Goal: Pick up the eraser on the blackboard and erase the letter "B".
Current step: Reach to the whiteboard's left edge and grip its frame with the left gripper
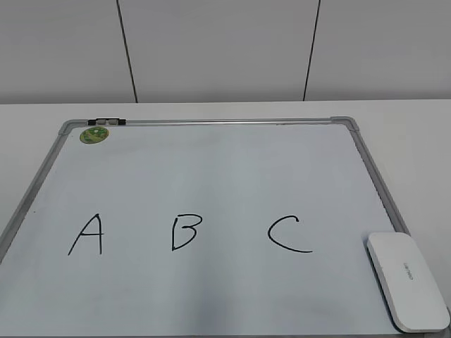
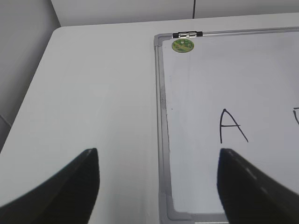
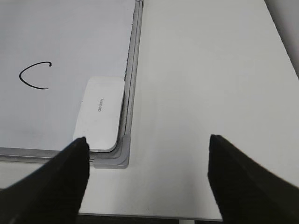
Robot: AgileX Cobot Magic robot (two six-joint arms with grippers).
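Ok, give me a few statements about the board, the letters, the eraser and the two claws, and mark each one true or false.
1. The eraser lies at the board's near right corner, beside the letter "C". True.
2. The letter "B" is partly wiped away. False: it stands whole between the "A" and the "C".
3. The right claw is shut on the eraser. False: it is open and holds nothing, with the eraser lying on the whiteboard ahead of it.
4. The left claw is open above the board's left frame. True.
5. The green sticker sits in the far left corner of the board. True.
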